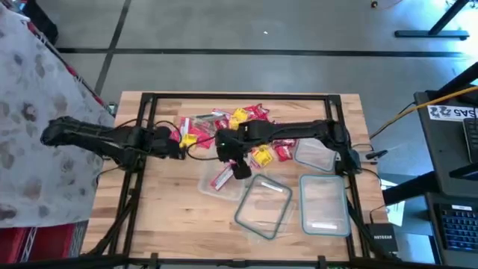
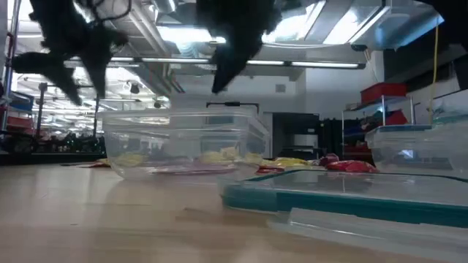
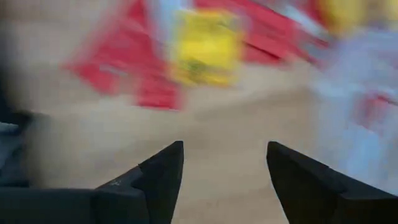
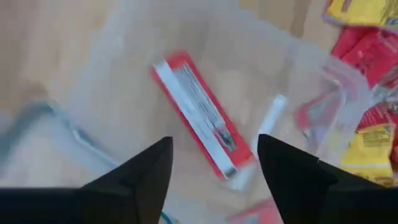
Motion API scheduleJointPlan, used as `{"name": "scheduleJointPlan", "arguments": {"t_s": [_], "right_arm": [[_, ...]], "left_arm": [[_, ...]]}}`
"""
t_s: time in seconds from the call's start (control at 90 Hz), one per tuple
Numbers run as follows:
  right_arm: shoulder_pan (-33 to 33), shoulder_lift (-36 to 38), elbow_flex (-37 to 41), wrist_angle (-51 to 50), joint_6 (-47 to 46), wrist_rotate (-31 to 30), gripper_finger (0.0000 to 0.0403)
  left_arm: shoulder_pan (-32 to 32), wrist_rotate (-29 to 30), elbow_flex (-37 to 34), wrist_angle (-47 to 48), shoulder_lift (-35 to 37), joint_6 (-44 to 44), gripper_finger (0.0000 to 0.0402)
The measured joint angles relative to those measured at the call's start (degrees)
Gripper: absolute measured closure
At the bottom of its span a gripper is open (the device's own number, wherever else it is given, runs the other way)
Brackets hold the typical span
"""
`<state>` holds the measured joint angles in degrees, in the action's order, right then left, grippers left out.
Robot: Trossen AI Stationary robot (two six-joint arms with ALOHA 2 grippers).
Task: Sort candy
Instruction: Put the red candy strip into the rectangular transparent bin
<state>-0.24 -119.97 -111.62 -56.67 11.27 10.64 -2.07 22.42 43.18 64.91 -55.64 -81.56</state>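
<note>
The candy (image 1: 224, 127) lies as a loose heap of red and yellow wrapped pieces in the upper middle of the high view, on the far part of the wooden table (image 1: 172, 217). One red and white piece (image 4: 196, 112) lies flat inside a clear container (image 1: 220, 179) just below the heap in that view; the right wrist view shows it through the clear plastic, with more red and yellow pieces beyond the container's wall at the frame's upper right.

The right gripper (image 1: 239, 168) hangs above that container, its arm reaching in from the right side of the high view across the heap. In the right wrist view its two dark fingers (image 4: 146, 174) stand well apart with nothing between them.

The left gripper (image 1: 179, 146) sits at the left edge of the heap, its arm coming in from the left of the frame. The left wrist view shows its fingers (image 3: 161, 177) spread wide and empty above bare wood, with blurred red and yellow wrappers just ahead.

A teal-edged lid lies below centre, tilted. A second container with a teal rim sits at the lower right, and a third (image 1: 314, 153) is above it, beside the right arm. In the low view the container holding candy stands left of centre, with a teal-edged lid (image 2: 344, 197) nearer the camera.
</note>
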Motion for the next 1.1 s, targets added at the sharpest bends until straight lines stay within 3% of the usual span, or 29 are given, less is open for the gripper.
{"name": "scheduleJointPlan", "arguments": {"t_s": [0.111, 0.3, 0.533, 0.778, 1.1], "right_arm": [[0.6, 1.1, -0.3, 4.7, -5.6, 0.4, 0.0178], [2.0, 1.3, -0.3, 12.2, -12.9, 3.0, 0.0178], [5.6, 1.2, -0.3, 14.2, -15.4, 4.5, 0.0178], [5.8, 1.2, -0.3, 11.1, -18.4, 3.9, 0.0178], [6.1, 1.2, -0.3, 8.6, -21.5, 5.1, 0.0178]], "left_arm": [[5.4, -1.2, -5.1, -0.5, -0.1, 3.9, 0.0183], [16.1, -3.7, -12.8, -12.9, -0.7, 14.9, 0.0182], [26.7, -3.1, -14.6, -15.7, -1.7, 26.7, 0.0182], [33.3, -2.6, -14.6, -25.0, -7.2, 38.4, 0.0182], [35.0, -6.4, -14.0, -27.8, -20.2, 42.2, 0.0182]]}}
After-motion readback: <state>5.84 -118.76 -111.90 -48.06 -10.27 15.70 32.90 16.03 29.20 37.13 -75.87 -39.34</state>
